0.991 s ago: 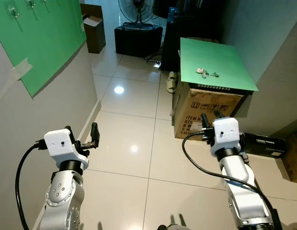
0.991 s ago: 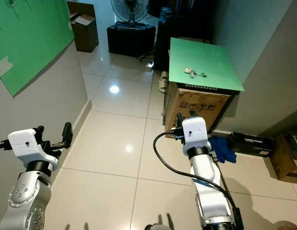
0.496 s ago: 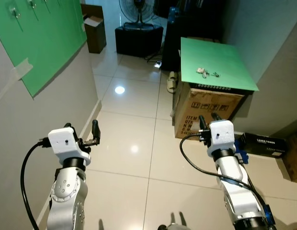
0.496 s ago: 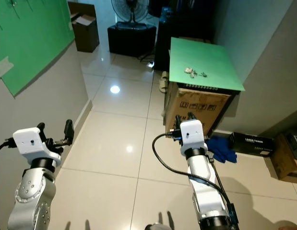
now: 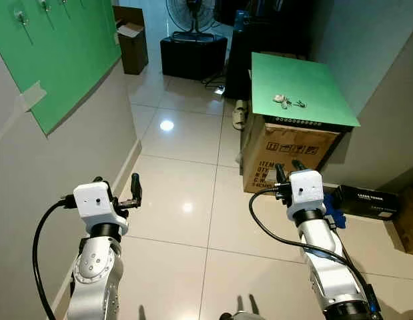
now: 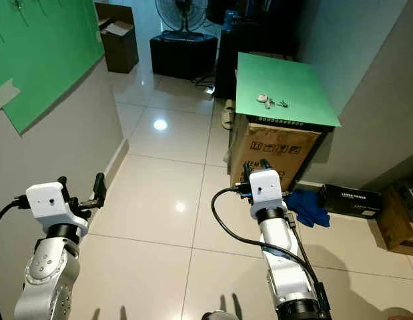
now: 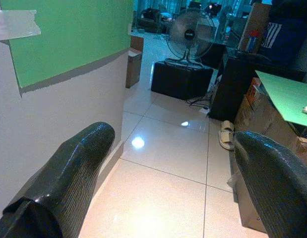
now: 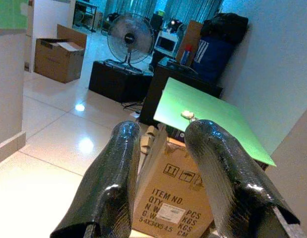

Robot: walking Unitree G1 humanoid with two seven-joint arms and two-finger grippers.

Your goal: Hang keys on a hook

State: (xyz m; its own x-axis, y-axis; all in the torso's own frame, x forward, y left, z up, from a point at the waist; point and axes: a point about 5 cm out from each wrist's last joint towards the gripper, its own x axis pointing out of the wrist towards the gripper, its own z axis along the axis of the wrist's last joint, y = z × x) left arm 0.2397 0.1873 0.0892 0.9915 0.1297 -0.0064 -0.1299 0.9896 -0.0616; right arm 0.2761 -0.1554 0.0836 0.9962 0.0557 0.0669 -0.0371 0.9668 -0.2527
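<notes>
A small bunch of keys (image 5: pixel 281 100) lies on the green tabletop (image 5: pixel 306 77) ahead on the right, with a second small key piece (image 5: pixel 299 103) beside it. Metal hooks (image 5: pixel 20 16) stick out of the green board (image 5: pixel 66 53) on the left wall, high up. My left gripper (image 7: pixel 170 134) is open and empty, held low beside that wall. My right gripper (image 8: pixel 163 130) is also open and empty, in front of the cardboard box (image 5: pixel 289 150) under the tabletop, well short of the keys (image 8: pixel 187 115).
A fan (image 5: pixel 193 17) stands on a black cabinet (image 5: pixel 191 57) at the far end. An open carton (image 5: pixel 131 45) sits by the left wall. A slipper (image 5: pixel 238 113), a blue cloth (image 6: pixel 306 205) and a black box (image 5: pixel 366 200) lie on the tiled floor near the table.
Both arms have drawn in a little: the left gripper shifted slightly right and down, the right gripper slightly left. Keys and hooks stay where they were.
</notes>
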